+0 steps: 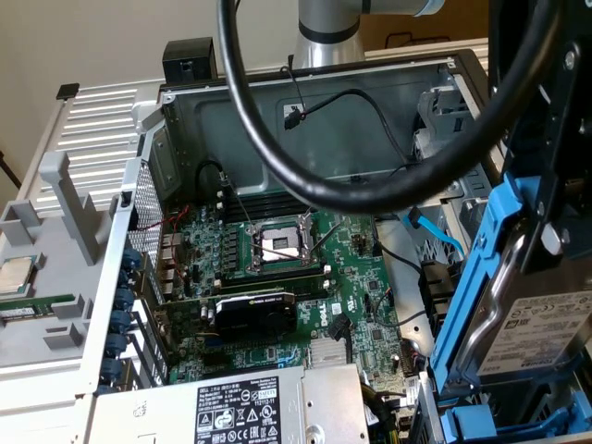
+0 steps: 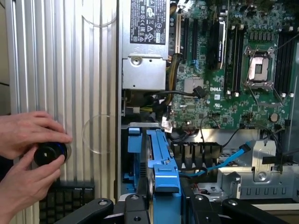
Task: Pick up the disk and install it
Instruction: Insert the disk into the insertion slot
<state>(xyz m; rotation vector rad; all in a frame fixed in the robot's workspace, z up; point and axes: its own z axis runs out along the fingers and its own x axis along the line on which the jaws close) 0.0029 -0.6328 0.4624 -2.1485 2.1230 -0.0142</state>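
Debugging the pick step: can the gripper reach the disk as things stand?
Probably yes, it's there already: the disk sits clamped between the gripper's fingers, nothing in the way.

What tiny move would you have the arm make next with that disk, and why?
Probably a short, slow lowering straight toward the bay. The gripper clamps the disk on edge in its blue carrier, above the blue-railed bay beside the power supply. It is not seated yet, and a blue cable lies close, so slow seems safest.
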